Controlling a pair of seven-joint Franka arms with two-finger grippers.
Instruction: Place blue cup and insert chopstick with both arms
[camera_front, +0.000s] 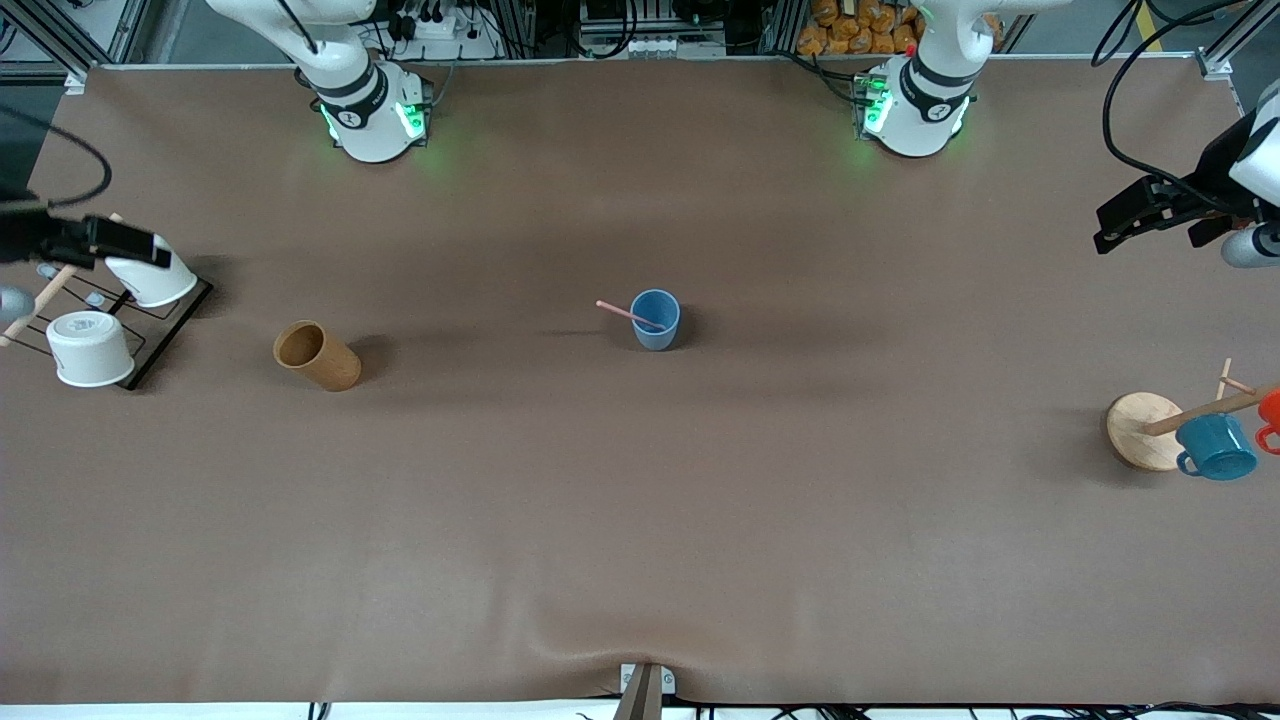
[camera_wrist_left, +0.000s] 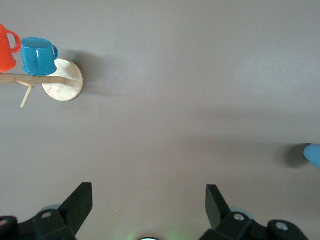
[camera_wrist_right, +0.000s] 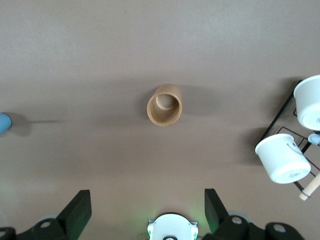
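Mid-tabletop stands the blue cup, upright, w/ the chopstick in it, leaning toward the right arm's end. Left claw hangs released, empty, over the left arm's end of the tabletop, near the peg rack w/ teal mug. Right claw also released, empty, over the right arm's end by the wire rack w/ white cups. Brown holder sits between that rack & the cup.

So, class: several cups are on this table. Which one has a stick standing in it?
The blue cup at the table's middle: the pink chopstick leans out of it. The teal mug hangs on a rack, and the white cups hold nothing.
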